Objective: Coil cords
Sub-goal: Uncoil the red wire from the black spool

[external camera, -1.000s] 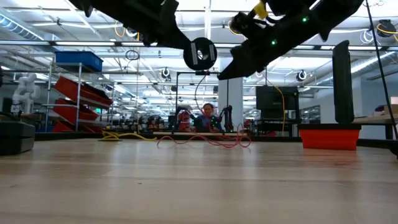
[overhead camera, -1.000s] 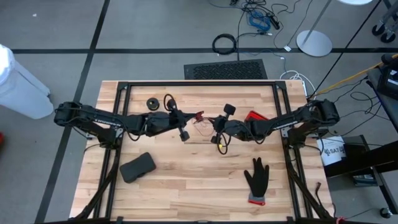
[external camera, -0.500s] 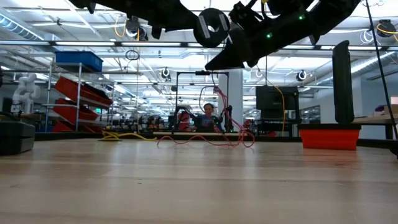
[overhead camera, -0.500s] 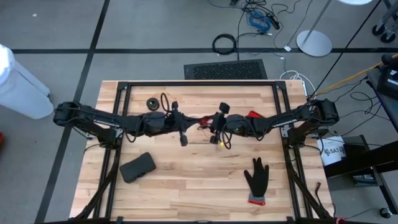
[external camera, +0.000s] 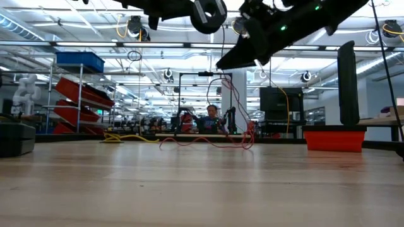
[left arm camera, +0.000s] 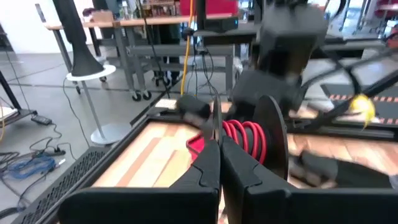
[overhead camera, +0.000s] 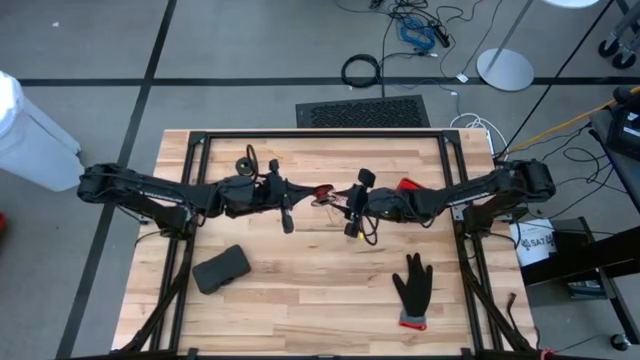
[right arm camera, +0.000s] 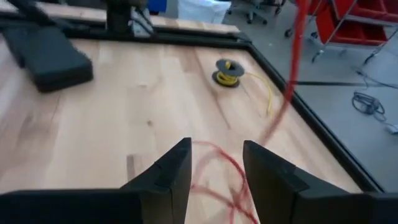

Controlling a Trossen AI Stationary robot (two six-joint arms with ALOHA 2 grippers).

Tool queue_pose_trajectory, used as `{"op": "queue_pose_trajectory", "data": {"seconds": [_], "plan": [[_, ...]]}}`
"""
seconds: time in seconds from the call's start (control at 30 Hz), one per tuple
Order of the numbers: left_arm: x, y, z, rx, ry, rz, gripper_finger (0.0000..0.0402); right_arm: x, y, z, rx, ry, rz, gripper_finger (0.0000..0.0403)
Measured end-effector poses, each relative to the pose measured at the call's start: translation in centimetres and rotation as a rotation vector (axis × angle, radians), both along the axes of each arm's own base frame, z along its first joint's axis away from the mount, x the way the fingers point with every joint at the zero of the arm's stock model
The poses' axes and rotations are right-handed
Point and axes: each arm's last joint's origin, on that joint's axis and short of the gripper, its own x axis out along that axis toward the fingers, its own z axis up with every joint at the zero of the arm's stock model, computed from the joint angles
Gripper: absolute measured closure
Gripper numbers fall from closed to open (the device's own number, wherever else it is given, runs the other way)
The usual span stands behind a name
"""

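Both arms raised mid-table, left tool (left arm camera: 217, 163) closed, right tool (right arm camera: 214, 163) fingers parted

Partly legible text (on the white box right of the table)

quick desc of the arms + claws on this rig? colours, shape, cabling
Both arms are dark, slim, jointed links reaching in from the table's side rails. The left claw has two flat, wedge-shaped black fingers; the right claw has the same black tapered fingers. Thin black cables loop along the right arm, and small green lights glow on it in the low view. No visible markings on the left arm.
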Motion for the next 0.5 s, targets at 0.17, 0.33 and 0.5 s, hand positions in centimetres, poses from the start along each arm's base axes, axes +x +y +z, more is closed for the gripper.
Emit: {"op": "queue_pose_trajectory", "data": {"seconds": [0.17, 0.33, 0.5], "plan": [[-0.1, 0.0, 0.1, -0.001, -0.001, 0.002, 0.0402, -1.5, 0.7, 2.6, -0.014, -0.068, -0.002, 0.0272], [-0.1, -0.2, 0.1, -0.001, -0.003, -0.005, 0.0402, -2.7, 0.6, 4.0, -0.044, -0.095, -0.029, 0.0273], [-0.1, -0.3, 0.2, -0.018, -0.011, -0.018, 0.0402, -2.3, 0.6, 3.7, -0.033, -0.083, 0.036, 0.0273]]}}
